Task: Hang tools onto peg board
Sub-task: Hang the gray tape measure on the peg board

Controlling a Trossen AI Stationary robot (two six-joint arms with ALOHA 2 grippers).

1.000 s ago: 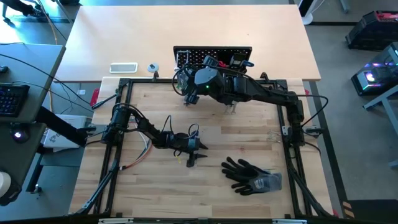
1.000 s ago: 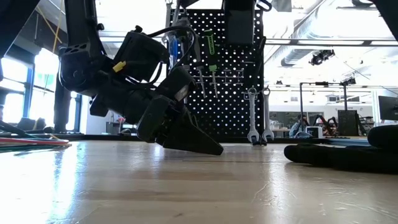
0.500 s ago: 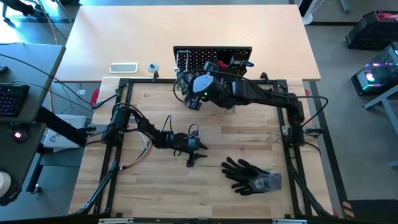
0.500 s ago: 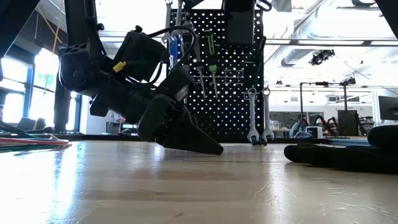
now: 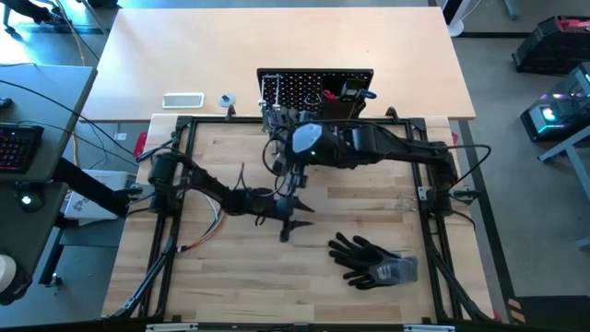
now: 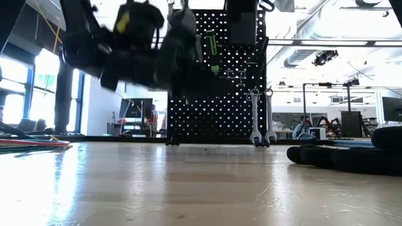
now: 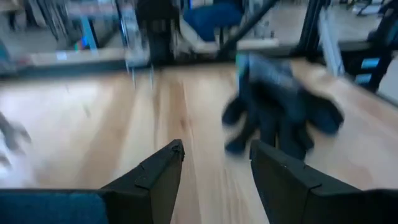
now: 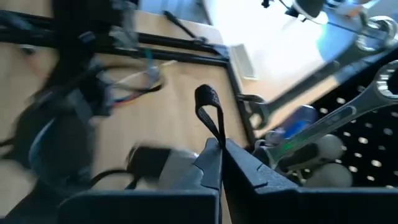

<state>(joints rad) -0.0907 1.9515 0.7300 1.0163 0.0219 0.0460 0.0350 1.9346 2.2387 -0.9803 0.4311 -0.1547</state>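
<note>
The black peg board [image 5: 313, 88] stands upright at the table's far edge. In the low view two silver wrenches [image 6: 254, 119] and a green-handled driver [image 6: 212, 47] hang on the peg board [image 6: 220, 94]. In front of the board and high above the table, my right gripper [image 8: 217, 146] is shut on a thin black loop [image 8: 208, 102]. The right wrist view also shows a silver wrench [image 8: 367, 93] and a blue handle [image 8: 301, 118] on the board. My left gripper [image 7: 214, 174] is open over the mid-table [image 5: 290, 221], clear of the wood, with nothing between its fingers. My right gripper pinches the black loop's lower ends [image 8: 216, 140] between its two fingertips. The loop stands out beyond the fingertips, clear of the table. What the loop belongs to is hidden under the fingers.
Black gloves [image 5: 373, 258] lie near the front right, ahead of the left gripper [image 7: 280, 118]. A bundle of coloured wires [image 5: 198, 235] lies at the left edge. A white flat object [image 5: 182, 100] and a small roll [image 5: 226, 100] sit on the far table.
My left gripper has lifted off the table and tipped up toward level, staying open. My right gripper has moved away from the peg board toward the table's near edge and turned, staying shut.
</note>
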